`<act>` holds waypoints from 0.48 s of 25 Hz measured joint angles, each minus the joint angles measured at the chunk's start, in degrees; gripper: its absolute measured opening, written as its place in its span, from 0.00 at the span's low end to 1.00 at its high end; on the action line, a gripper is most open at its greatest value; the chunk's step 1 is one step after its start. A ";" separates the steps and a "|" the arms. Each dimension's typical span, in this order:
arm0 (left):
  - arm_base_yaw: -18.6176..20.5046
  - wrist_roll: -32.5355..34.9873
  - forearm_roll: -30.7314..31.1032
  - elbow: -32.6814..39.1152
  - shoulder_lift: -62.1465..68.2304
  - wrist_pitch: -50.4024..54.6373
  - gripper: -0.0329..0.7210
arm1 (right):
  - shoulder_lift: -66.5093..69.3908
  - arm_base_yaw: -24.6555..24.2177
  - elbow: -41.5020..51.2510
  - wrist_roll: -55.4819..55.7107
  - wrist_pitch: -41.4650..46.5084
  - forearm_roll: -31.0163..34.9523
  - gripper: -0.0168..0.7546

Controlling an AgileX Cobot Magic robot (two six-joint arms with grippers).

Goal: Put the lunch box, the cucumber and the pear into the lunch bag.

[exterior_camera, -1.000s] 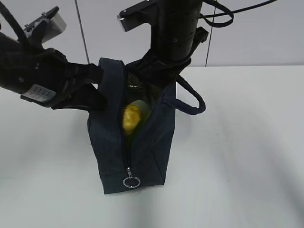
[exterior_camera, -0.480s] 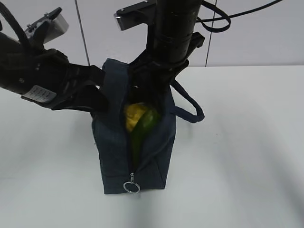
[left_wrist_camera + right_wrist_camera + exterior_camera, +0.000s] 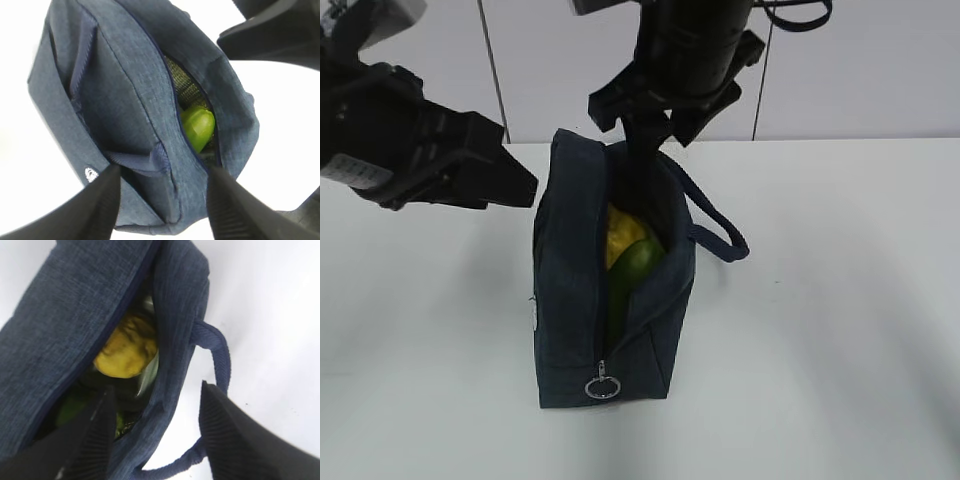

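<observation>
The right gripper (image 3: 155, 435) hangs directly over the far end of the lunch bag (image 3: 605, 300), its two dark fingers (image 3: 232, 440) spread wide with nothing between them; one finger sits over the slit, the other over the side with the loop handle (image 3: 215, 360). Straight below it, through the open zipper, the pear (image 3: 127, 352) lies wedged in the mouth, and something pale and glossy beside it could be the lunch box, though I cannot say for sure.

The left gripper (image 3: 162, 200) stands off to the bag's left side, also spread apart and empty, its fingers framing the near end of the bag without touching the fabric that I can tell. From there the cucumber (image 3: 199, 127) shows as a rounded green end poking up in the slit.

From the room's side the cucumber (image 3: 630, 275) runs lengthwise along the opening, tilted, its upper end resting against the pear (image 3: 625, 235) and its lower end sinking toward the ring pull (image 3: 602, 386) at the near end. The bag stands upright on the white worktop (image 3: 840, 300), long axis pointing toward me.

Both fruits look to be inside, so what matters now is the slit: it runs away from the pull toward the right gripper, and the left arm looks better placed for the near end.
</observation>
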 joint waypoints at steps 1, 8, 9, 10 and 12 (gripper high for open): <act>0.00 0.00 0.53 0.00 -0.78 0.17 0.49 | -0.67 0.00 0.00 -0.14 0.00 0.00 0.57; 0.00 0.00 1.50 0.00 -2.46 0.85 0.50 | -4.07 0.00 0.00 -0.60 0.09 0.00 0.57; 0.00 0.00 1.77 0.00 -2.46 0.92 0.50 | -4.31 0.00 0.00 -0.82 0.09 0.00 0.57; 0.00 0.00 2.13 0.00 -2.46 0.92 0.50 | -4.41 0.00 0.00 -0.82 0.09 0.00 0.57; 0.00 0.00 2.70 0.25 -2.46 0.61 0.50 | -4.65 0.00 0.00 -0.94 0.12 0.14 0.57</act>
